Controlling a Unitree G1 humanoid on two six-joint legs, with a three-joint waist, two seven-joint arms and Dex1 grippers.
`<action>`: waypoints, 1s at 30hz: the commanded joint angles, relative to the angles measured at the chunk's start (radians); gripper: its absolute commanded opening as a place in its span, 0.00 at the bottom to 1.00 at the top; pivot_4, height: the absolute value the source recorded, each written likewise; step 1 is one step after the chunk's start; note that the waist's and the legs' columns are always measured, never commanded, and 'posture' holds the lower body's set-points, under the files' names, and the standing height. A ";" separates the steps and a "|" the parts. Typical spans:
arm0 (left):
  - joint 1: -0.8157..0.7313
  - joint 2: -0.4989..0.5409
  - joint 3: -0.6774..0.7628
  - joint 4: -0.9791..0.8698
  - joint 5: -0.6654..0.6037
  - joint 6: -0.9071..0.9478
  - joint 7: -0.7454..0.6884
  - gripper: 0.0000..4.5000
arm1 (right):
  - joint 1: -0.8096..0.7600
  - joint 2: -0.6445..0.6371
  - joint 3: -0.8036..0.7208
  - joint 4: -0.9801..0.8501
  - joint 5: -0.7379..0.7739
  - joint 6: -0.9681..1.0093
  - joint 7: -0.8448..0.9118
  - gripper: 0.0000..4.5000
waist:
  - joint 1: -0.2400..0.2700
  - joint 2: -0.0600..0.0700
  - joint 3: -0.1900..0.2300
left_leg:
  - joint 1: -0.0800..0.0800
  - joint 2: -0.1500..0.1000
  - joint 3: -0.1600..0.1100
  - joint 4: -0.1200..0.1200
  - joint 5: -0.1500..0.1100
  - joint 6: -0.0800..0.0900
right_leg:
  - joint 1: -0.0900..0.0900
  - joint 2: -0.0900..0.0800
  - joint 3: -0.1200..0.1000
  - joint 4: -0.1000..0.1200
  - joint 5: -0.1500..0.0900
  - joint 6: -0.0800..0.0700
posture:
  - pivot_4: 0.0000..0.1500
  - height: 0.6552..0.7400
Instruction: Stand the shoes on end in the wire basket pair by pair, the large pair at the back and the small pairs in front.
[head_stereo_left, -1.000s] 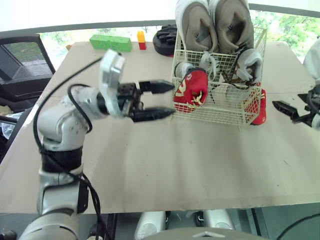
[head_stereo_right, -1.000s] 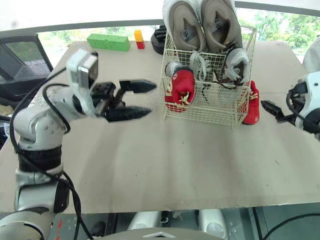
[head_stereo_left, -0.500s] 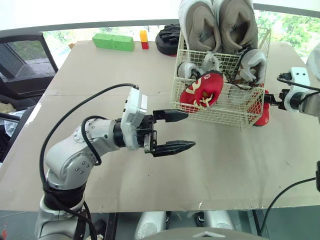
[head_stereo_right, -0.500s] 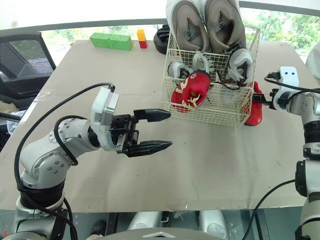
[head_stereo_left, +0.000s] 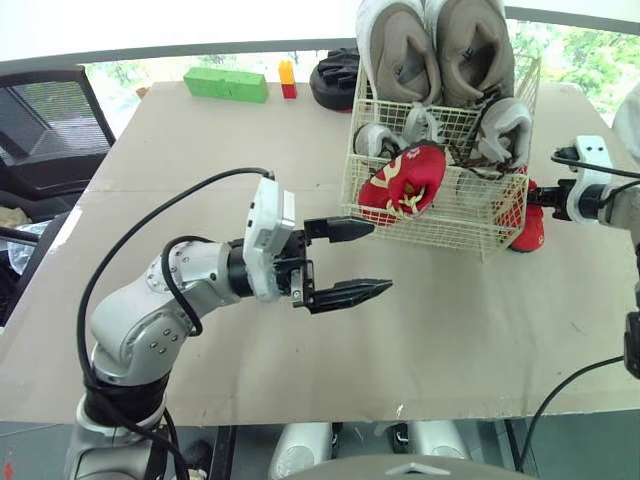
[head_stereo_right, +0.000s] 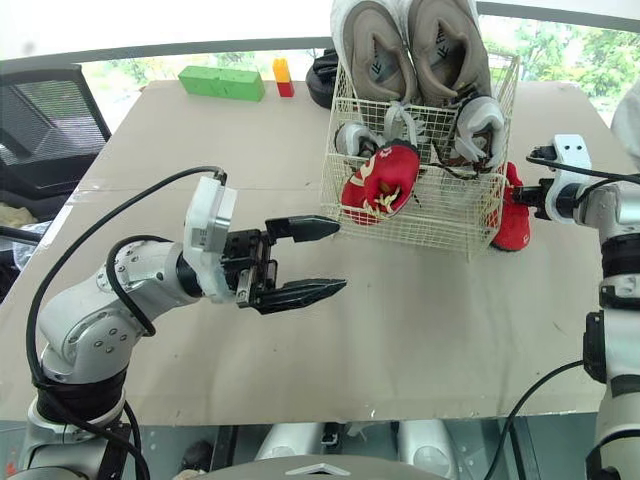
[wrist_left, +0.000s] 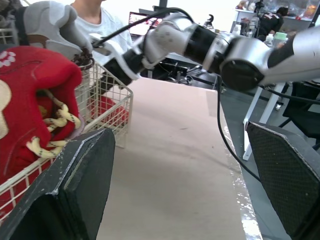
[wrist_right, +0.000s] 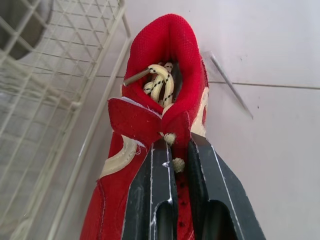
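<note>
wire basket (head_stereo_left: 470, 228): grey shoes (head_stereo_left: 470, 45), red shoe (head_stereo_left: 405, 180); left hand (head_stereo_left: 380, 258) wide, empty; right hand (wrist_right: 180, 145) tight on outer shoe (wrist_right: 150, 117)

You see a cream wire basket (head_stereo_right: 440, 228) holding taupe, white-soled large shoes (head_stereo_right: 375, 50), small grey shoes (head_stereo_right: 480, 118) and a red shoe (head_stereo_right: 380, 180) with cream laces. Its red twin (wrist_right: 150, 115) matches. The green block (head_stereo_right: 221, 82) sits on your tan table (head_stereo_right: 420, 320).

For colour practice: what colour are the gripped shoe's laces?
Cream laces on the red shoe; right wrist view.
</note>
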 joint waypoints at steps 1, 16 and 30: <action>-0.015 0.011 0.004 -0.002 -0.027 -0.013 -0.024 1.00 | 0.170 -0.041 -0.285 -0.436 0.087 0.174 -0.065 0.01 | 0.009 0.001 0.000 | -0.001 0.000 -0.001 0.000 0.000 0.000 | -0.001 0.000 -0.001 0.000 0.000 0.000 | 1.00 1.00; -0.121 -0.067 -0.061 0.202 0.036 -0.093 -0.112 1.00 | 0.341 0.491 -0.413 -1.403 0.206 -0.197 -0.392 0.01 | -0.035 0.003 -0.001 | 0.022 0.002 0.006 -0.005 -0.002 0.003 | 0.016 0.004 0.006 0.001 -0.001 0.000 | 1.00 1.00; -0.024 -0.062 0.043 0.139 -0.042 -0.064 -0.018 1.00 | 0.665 0.650 0.095 -0.779 -0.402 -1.238 -0.452 0.01 | -0.028 0.001 -0.002 | 0.021 0.001 0.006 -0.011 0.002 -0.004 | 0.013 0.002 0.007 -0.001 -0.001 0.001 | 1.00 1.00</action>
